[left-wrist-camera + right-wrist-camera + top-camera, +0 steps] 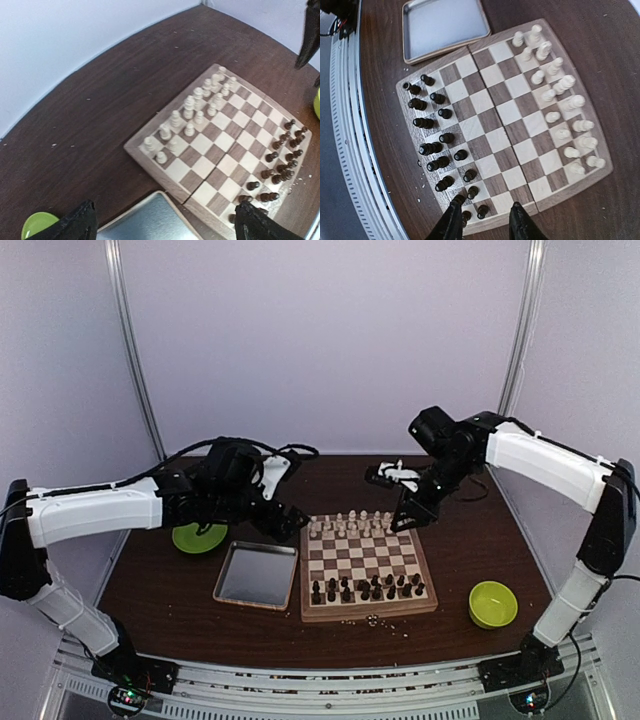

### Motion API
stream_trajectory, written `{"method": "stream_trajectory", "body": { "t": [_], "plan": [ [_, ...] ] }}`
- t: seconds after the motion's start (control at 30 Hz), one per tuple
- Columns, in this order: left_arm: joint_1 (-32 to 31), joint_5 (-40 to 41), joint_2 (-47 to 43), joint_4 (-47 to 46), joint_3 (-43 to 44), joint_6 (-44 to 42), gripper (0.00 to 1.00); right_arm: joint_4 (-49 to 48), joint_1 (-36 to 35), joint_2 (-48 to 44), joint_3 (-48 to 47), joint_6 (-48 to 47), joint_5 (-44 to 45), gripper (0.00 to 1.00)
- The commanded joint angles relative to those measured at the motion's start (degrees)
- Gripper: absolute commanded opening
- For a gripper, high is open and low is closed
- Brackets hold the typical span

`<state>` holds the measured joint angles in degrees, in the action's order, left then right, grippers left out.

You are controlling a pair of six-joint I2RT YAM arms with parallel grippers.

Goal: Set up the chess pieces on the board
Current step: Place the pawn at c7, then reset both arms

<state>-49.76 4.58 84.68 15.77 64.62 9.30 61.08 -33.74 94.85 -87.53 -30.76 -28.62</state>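
Chess pieces (427,148), the dark ones, stand crowded along the two near rows of the board (492,120), some leaning together; pale chessmen (555,117) fill the far rows. That board lies mid-tabletop (150,590), just beside a silver tray (256,575). Above the board's right edge hangs the right pincer (486,202), jaws partly apart with nothing between them. Over the tray's far side, the left pincer (165,220) gapes wide and empty.

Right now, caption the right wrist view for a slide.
Right tool above the board: dark pieces along one edge, pale pieces opposite, tray beside.
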Motion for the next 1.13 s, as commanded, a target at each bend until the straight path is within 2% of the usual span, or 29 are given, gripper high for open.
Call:
{"method": "stream_trajectory", "body": {
  "t": [0.0,0.1,0.2,0.27,0.3,0.33,0.4,0.5,0.6,0.73,0.93,1.1],
  "plan": [
    [1.97,14.53,-4.31,7.21,4.19,0.41,0.98,-1.59,4.69,-8.65,-1.50,4.40,1.63,0.33],
    [3.24,19.23,-7.09,10.50,4.69,-0.96,0.98,-8.23,8.52,-15.77,2.89,6.93,6.02,0.41],
    [3.40,29.57,-12.12,9.83,2.45,-2.40,0.98,-17.18,13.26,-23.10,8.66,9.39,10.05,0.54],
    [3.84,35.83,-16.39,7.21,-0.37,-3.36,0.98,-21.19,16.42,-26.96,11.67,12.29,12.35,0.76],
    [4.46,38.13,-18.62,5.48,-1.95,-3.89,0.98,-23.66,17.69,-28.49,13.59,14.69,14.83,0.97],
    [4.87,40.43,-20.55,2.83,-3.73,-4.16,0.98,-26.11,18.57,-30.07,15.49,16.72,17.64,1.00],
    [5.98,43.86,-24.07,-0.43,-8.11,-4.55,0.98,-30.54,19.46,-32.66,20.26,19.65,23.81,1.00],
    [7.00,43.55,-26.85,-1.40,-11.57,-5.52,0.98,-38.45,19.54,-36.67,28.95,24.52,32.70,1.00],
    [7.17,42.29,-25.38,-0.02,-12.19,-8.12,0.98,-45.85,20.15,-41.82,38.42,26.36,33.94,0.99],
    [7.22,41.98,-22.37,3.21,-9.02,-7.00,0.98,-55.37,20.73,-49.80,48.26,27.70,34.66,1.00],
    [7.35,38.75,-22.09,4.39,-8.36,-5.12,0.98,-53.40,21.41,-50.29,46.82,30.49,35.74,1.00],
    [7.39,40.27,-23.07,4.37,-9.27,-5.16,0.98,-51.72,21.94,-48.40,45.45,29.14,36.33,0.99]
  ]
}}
